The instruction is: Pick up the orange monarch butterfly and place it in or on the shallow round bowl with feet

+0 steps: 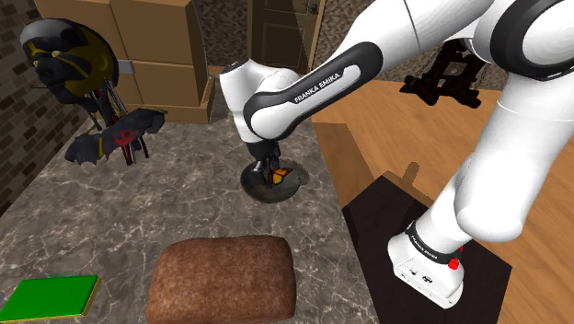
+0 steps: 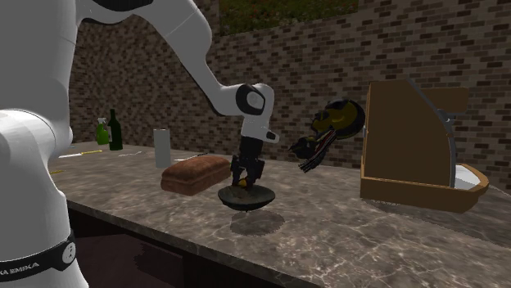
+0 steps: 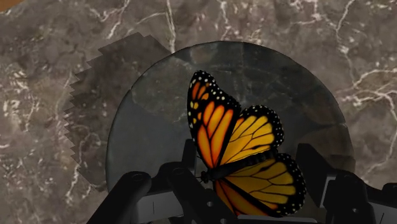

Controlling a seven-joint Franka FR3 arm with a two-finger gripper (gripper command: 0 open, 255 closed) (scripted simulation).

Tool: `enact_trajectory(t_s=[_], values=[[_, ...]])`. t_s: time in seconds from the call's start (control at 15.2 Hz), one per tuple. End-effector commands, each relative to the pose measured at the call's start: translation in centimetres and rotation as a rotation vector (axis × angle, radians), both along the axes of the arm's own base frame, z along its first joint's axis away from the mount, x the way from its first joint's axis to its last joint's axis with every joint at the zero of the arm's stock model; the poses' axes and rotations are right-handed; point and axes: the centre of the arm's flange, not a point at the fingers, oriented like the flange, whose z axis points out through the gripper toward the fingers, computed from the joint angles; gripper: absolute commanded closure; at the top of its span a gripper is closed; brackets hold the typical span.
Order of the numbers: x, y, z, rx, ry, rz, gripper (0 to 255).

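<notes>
Placement stage. Gripper [image 3: 251, 153] was closed on orange monarch butterfly [image 3: 238, 143], which stood between the black fingers directly over dark shallow bowl [image 3: 153, 114]. In shoulder view, bowl [image 1: 253, 182] sat on marble counter [image 1: 110, 212] at 1 o'clock from brown loaf [image 1: 221, 276]. Judged done: pick-up, transfer to bowl. Judged left: release, withdrawal. Contact between butterfly and bowl floor could not be told.

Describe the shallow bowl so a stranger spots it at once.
Find the grey marbled counter and the black gripper poised over it. Directly beneath sits the dark, shallow round bowl. Unlike the brown loaf nearby, it has an orange-and-black butterfly above it.
</notes>
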Motion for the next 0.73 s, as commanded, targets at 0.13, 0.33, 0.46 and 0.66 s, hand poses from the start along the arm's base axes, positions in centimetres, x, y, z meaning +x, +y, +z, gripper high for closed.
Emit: enact_trajectory(t_s=[0.13,0.33,0.46,0.66], values=[[0.01,0.02,-0.16,0.0,0.0,0.0,255],[0.01,0.02,-0.16,0.0,0.0,0.0,0],[0.01,0.02,-0.16,0.0,0.0,0.0,0],[0.01,0.02,-0.16,0.0,0.0,0.0,0]])
